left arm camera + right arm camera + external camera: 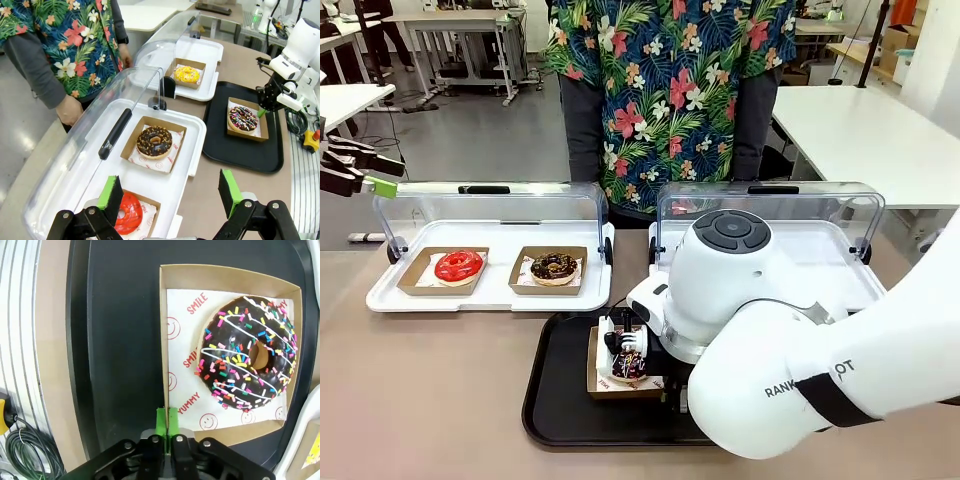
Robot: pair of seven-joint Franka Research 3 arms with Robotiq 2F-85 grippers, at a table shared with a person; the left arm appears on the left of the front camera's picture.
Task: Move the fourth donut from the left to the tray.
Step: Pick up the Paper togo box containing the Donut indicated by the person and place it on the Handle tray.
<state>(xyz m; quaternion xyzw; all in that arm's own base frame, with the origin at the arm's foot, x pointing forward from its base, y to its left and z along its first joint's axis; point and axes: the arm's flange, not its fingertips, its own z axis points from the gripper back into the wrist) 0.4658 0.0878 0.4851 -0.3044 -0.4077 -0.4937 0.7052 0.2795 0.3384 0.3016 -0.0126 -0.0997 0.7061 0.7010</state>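
Resting inside the black tray (pixel 220 145), the fourth donut (pixel 247 355) sits in its brown cardboard holder (pixel 165 325) on paper printed with red smileys. The right claw (pixel 167 416) has its green pads pinched together on the holder's wall at one edge, so the holder is gripped while it lies flat on the tray floor. The left claw (pixel 170 192) hangs wide apart with nothing between its pads, above a white display tray (pixel 195 145) with its clear lid raised, where a crumb-topped chocolate donut (pixel 154 141) and a red donut (pixel 131 214) lie in cardboard holders.
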